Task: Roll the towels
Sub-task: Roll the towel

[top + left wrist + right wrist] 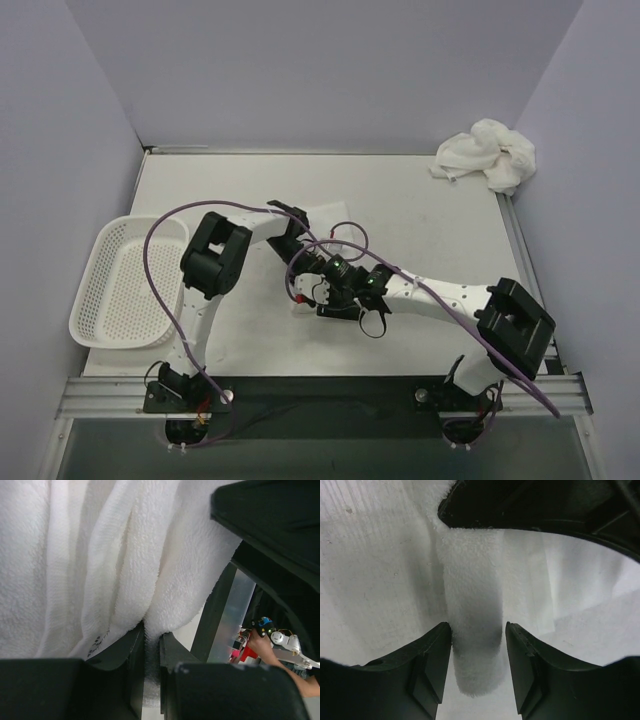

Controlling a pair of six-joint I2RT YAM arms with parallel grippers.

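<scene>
Left pincer [151, 635] pinching towel [100, 555], right pincer [477, 630] astride it, both reaching inward

Overhead, plus wrist close-ups sharing towel [470, 630]

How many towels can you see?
2. The middle towel lies under the arms. The corner towel sits scrunched at the far right of the table. The arms might hide more.
</scene>
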